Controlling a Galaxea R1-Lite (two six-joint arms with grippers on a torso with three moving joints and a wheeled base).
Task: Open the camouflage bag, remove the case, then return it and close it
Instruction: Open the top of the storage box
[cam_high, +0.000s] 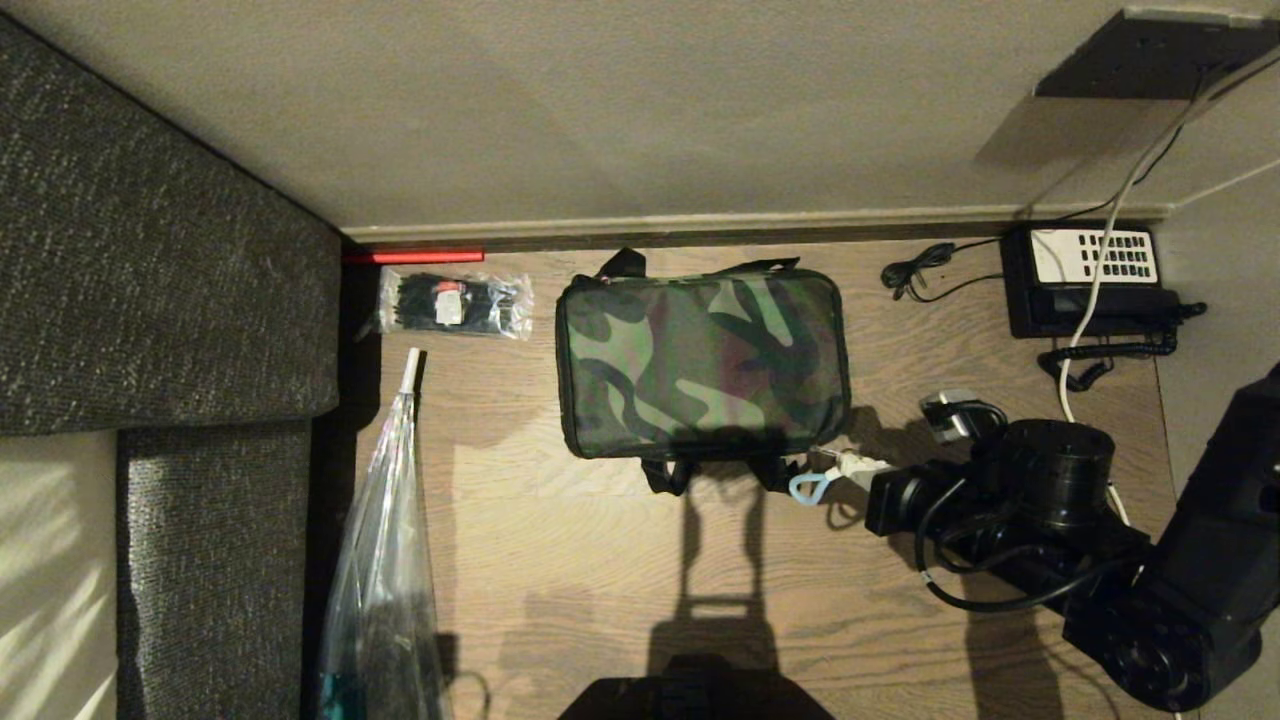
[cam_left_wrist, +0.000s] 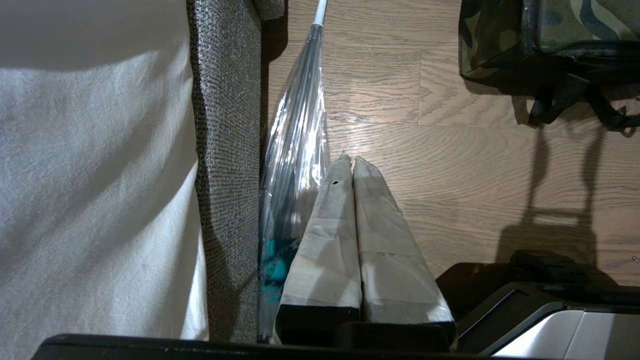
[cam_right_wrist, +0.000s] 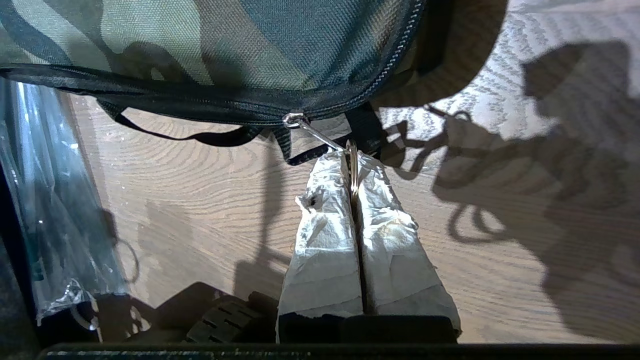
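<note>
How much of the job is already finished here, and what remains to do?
Nothing looks finished: the camouflage bag lies zipped shut on the floor and no case is visible. In hand: the right hand is shut on the zipper pull ring at the bag's near corner. The left hand is shut, beside the umbrella. Left: unzip, lift the case out, return it, close.

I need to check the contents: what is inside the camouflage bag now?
Nothing inside shows. The camouflage bag lies closed on the wooden floor, so its interior is covered. The right gripper pinches the zipper pull ring.
</note>
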